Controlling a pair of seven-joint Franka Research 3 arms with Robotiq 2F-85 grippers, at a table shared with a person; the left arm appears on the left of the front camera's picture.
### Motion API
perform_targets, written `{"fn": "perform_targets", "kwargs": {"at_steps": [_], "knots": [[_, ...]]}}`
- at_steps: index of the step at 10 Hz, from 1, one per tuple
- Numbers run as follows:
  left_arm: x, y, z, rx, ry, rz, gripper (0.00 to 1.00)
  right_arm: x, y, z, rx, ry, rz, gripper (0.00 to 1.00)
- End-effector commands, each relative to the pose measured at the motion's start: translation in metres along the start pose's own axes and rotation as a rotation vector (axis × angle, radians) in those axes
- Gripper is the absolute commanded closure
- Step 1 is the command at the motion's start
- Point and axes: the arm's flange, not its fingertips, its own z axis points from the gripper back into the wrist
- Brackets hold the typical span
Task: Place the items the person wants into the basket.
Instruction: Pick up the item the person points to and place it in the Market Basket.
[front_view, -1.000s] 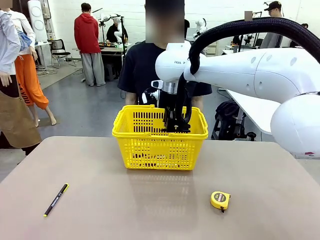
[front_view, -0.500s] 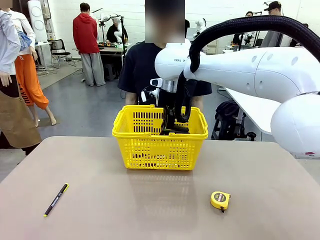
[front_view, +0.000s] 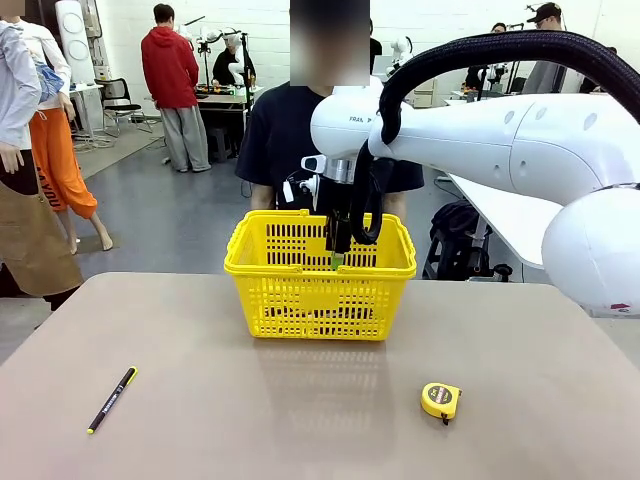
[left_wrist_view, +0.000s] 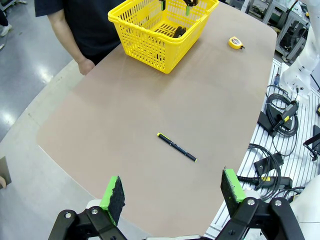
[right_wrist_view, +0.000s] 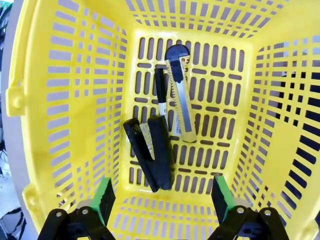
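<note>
The yellow basket stands at the table's far side, in front of the person in a dark T-shirt. My right gripper hangs open with its fingers inside the basket, holding nothing. Looking down through the right gripper, the basket floor holds a black stapler, a yellow-and-black utility knife and a slim white marker with a black cap. My left gripper is open and empty, high above the table's near side, far from the basket.
A thin black pen lies at the table's near left. A small yellow tape measure sits at the near right. The person's hand rests at the far table edge. Bare tabletop lies between the pen and the tape measure.
The right gripper has opened and let go of the black stapler, which now lies in the basket, and has lifted slightly. The left arm has not moved.
</note>
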Motion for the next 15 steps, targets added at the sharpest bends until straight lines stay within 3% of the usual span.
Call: {"fn": "perform_targets", "kwargs": {"at_steps": [1,4,5,8,9,11,13,15], "knots": [[-0.002,0.0,0.0,-0.005,-0.02,-0.021,0.0,0.002,-0.003,0.006,0.014,-0.03,0.022,0.0],[-0.002,0.0,0.0,-0.005,-0.02,-0.021,0.0,0.001,0.01,0.012,-0.003,-0.028,0.007,0.0],[-0.002,0.0,0.0,-0.005,-0.02,-0.021,0.0,0.001,0.032,0.021,0.002,-0.028,-0.055,0.0],[-0.002,0.0,0.0,-0.005,-0.02,-0.021,0.0,-0.031,0.182,0.075,-0.214,-0.031,-0.268,0.0],[-0.002,0.0,0.0,-0.005,-0.02,-0.021,0.0,-0.055,0.248,0.09,-0.3,-0.077,-0.393,0.0],[-0.002,0.0,0.0,-0.005,-0.02,-0.021,0.0,-0.107,0.333,0.095,-0.362,-0.159,-0.595,0.0],[-0.002,0.0,0.0,-0.005,-0.02,-0.021,0.0,-0.161,0.378,0.094,-0.383,-0.267,-0.73,0.0],[-0.002,0.0,0.0,-0.005,-0.02,-0.021,0.0,-0.204,0.389,0.098,-0.299,-0.301,-0.851,0.0]]}}
